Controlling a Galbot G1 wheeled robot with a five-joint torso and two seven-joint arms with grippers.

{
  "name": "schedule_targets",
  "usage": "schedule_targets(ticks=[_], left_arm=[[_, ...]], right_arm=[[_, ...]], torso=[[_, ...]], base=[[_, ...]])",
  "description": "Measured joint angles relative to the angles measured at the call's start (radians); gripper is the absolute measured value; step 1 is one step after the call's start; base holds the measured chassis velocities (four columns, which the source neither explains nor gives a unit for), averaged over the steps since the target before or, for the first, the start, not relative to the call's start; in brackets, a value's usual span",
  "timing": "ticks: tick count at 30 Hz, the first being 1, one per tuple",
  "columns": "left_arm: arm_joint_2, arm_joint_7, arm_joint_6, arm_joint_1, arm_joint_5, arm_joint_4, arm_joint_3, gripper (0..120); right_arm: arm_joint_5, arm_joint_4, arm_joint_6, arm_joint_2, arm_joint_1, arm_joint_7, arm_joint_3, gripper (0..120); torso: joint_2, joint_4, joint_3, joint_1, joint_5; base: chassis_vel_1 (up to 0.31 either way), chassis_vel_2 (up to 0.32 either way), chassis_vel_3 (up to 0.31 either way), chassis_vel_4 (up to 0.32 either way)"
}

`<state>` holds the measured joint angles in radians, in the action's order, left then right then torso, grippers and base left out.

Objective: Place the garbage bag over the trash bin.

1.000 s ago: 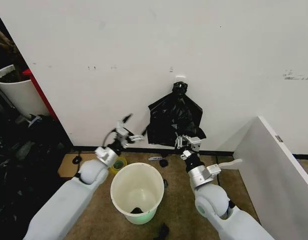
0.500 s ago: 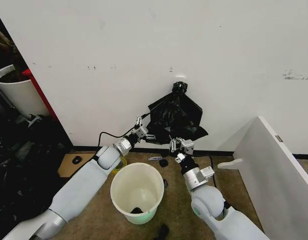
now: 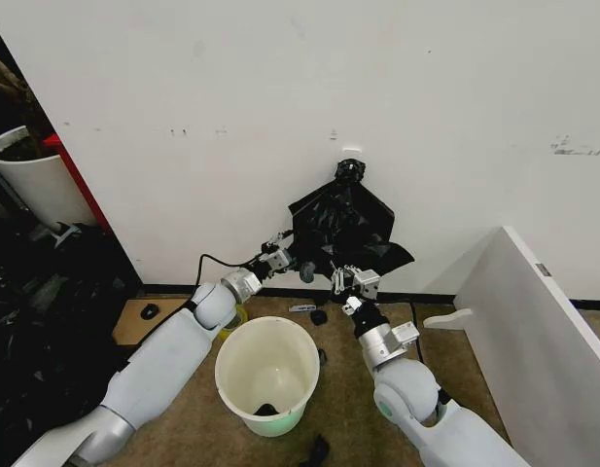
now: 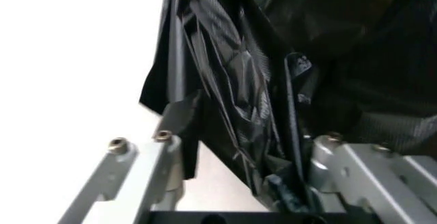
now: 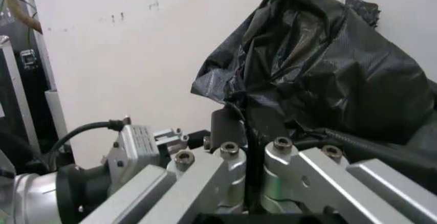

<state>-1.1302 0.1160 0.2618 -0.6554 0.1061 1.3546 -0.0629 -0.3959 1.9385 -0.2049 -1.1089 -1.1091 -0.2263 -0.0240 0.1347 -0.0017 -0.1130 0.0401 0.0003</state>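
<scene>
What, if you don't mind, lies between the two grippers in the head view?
The lower hem of the garbage bag hanging on the wall spans the gap between the left gripper and the right gripper.

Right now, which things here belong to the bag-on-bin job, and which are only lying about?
Belong to the job:
garbage bag, hanging on the wall
trash bin
left gripper and right gripper, both at the bag

Lying about:
large white cylinder
white board

Floor [image 3: 183, 428] was brown carpet. Trash bin [image 3: 267, 375] stood on it w/ yellow tape roll [image 3: 231, 319] just behind-left, small black bits [image 3: 319, 317] behind, black scrap [image 3: 315, 450] in front.
</scene>
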Motion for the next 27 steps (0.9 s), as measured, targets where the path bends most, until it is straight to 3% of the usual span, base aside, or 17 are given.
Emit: schedule_targets(ticks=[5,10,22,27], left_arm=[[0.001,-0.034,-0.017,-0.043,-0.088,0.046,0.02,12],[0.0,-0.063,-0.033,-0.067,-0.172,0.073,0.033,0],[-0.022,-0.098,0.0,-0.154,-0.422,0.165,0.098,0],[-0.044,-0.135,-0.011,-0.253,-0.473,0.227,0.163,0]], right_arm=[[0.006,0.0,0.0,0.001,-0.003,-0.001,0.002,0],[0.012,0.0,-0.002,0.002,-0.007,-0.002,0.005,0],[0.072,-0.012,-0.03,0.011,-0.039,0.0,0.026,0],[0.13,0.073,0.01,0.085,-0.156,-0.108,0.015,0]], torso=[[0.0,0.0,0.0,0.0,0.0],[0.0,-0.0001,0.0,0.0,0.0001],[0.0,0.0,0.0,0.0,0.0001],[0.0,-0.0002,0.0,0.0,0.0002]], base=[[0.0,0.0,0.0,0.0],[0.0,0.0,0.0,0.0],[0.0,0.0,0.0,0.0],[0.0,0.0,0.0,0.0]])
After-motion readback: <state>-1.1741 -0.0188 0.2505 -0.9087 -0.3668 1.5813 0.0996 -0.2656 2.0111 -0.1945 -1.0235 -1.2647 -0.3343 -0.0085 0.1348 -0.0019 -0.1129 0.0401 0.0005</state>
